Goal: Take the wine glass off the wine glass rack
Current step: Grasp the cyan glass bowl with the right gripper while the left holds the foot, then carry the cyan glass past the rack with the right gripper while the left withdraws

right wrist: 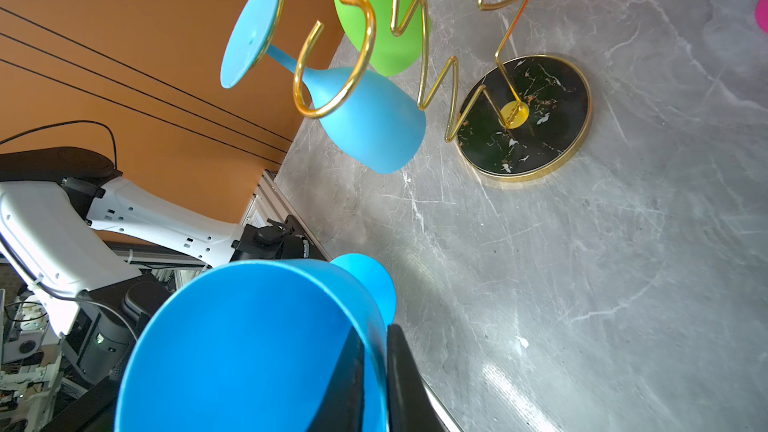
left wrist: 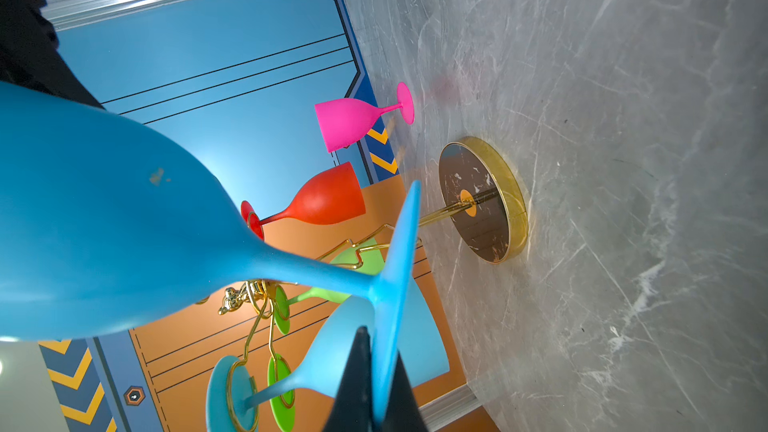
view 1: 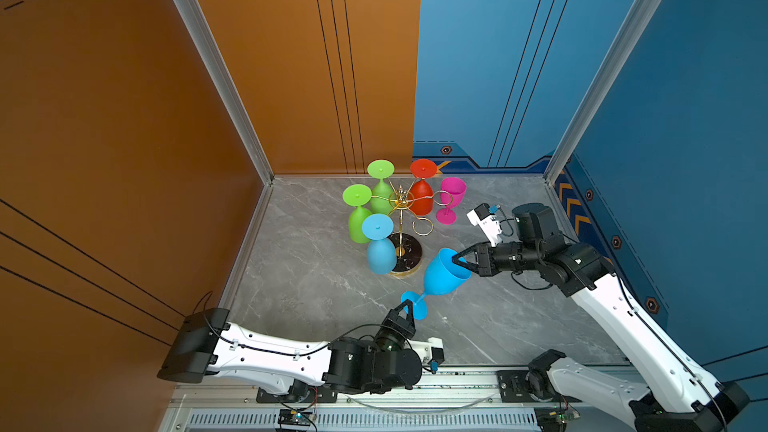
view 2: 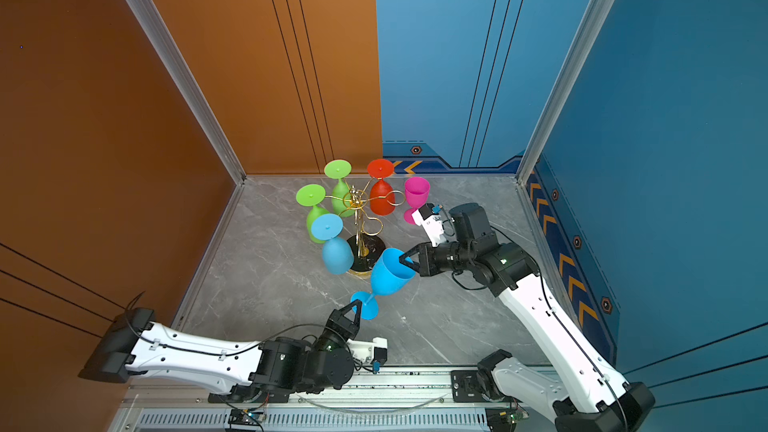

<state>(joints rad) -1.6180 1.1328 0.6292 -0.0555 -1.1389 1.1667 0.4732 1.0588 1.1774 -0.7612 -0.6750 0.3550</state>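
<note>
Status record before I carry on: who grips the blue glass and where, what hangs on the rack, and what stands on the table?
held item: blue wine glass, tilted, off the rack
left tool: shut on the glass's foot
right tool: shut on the bowl rim, one finger inside
wine glass rack: hanging upside down are two green glasses, a red glass and a light blue glass
empty loops: two
table: pink glass upright, right of the rack
</note>
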